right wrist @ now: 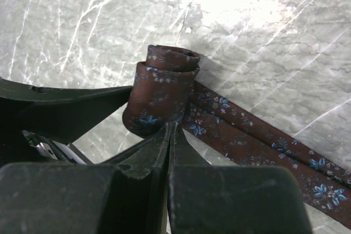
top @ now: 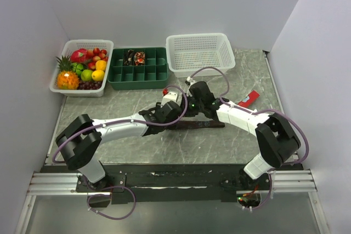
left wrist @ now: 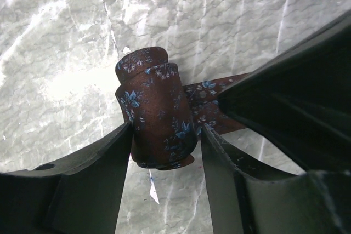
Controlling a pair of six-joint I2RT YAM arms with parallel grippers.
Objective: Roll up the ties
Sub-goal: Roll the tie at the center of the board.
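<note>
A dark brown tie with small blue flowers lies mid-table point(top: 205, 125). One end is wound into a short roll point(left wrist: 156, 113), which stands where the flat strip point(right wrist: 263, 135) begins. My left gripper point(left wrist: 167, 130) is open and straddles the roll; its left finger point(left wrist: 104, 173) touches the fabric and the right finger point(left wrist: 219, 168) sits a hair off it. My right gripper point(right wrist: 171, 125) is shut with nothing between its jaws. Its tips hover near the roll point(right wrist: 162, 89), above the flat strip. In the top view both grippers, left point(top: 178, 108) and right point(top: 192, 105), cover the roll.
A green divided tray point(top: 137, 85) at the back holds rolled ties point(top: 135, 57) in two compartments. A white fruit basket point(top: 63, 89) stands to its left and a white mesh basket point(top: 200, 53) to its right. A small red bar point(top: 249, 100) lies right of the arms.
</note>
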